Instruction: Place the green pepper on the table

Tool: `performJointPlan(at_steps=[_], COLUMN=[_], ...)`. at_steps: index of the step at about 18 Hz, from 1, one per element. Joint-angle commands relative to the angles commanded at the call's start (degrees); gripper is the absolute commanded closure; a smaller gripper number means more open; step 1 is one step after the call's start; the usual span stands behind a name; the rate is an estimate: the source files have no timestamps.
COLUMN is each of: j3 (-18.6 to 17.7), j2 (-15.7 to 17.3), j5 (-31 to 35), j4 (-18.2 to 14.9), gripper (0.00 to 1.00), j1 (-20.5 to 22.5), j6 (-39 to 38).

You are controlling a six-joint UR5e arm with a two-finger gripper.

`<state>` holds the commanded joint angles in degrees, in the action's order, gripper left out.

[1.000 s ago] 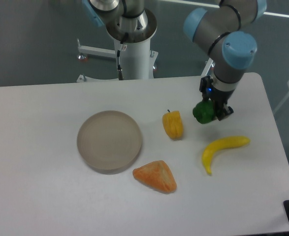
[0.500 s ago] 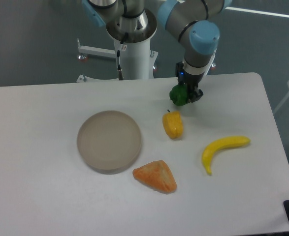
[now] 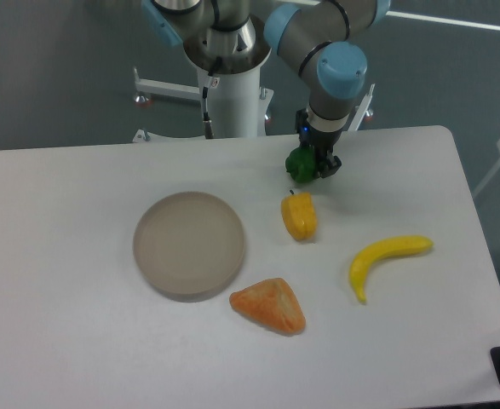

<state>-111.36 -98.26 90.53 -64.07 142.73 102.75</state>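
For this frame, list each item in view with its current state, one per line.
green pepper: held in the gripper, near the table's far side
gripper: shut on the green pepper
yellow pepper: resting on the table
banana: lying on the table
orange wedge: lying on the table
plate: empty, flat on the table

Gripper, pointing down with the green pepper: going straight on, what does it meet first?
Probably bare table, behind the yellow pepper. The gripper holds the green pepper; depth is unclear from one view.
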Motion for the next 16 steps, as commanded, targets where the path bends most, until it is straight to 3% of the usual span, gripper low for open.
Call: performJointPlan(at_steps=[3,7,12,15,16], j3=[2.46,9.57,23.09,32.84,34.62], j2=[-0.09,-1.58,-6.75,-12.28,-13.52], j5=[0.09,-0.18,-0.18,-0.09,-0.17], j4=[-0.44,-2.89,-11.67,-16.33,-16.7], gripper=[0.0,0.0,0.0,0.0,0.0], j1=[0.09,0.18,-0.61,-2.98,-3.16], j6=[0.26,-0.88,-1.32,-1.41,-1.41])
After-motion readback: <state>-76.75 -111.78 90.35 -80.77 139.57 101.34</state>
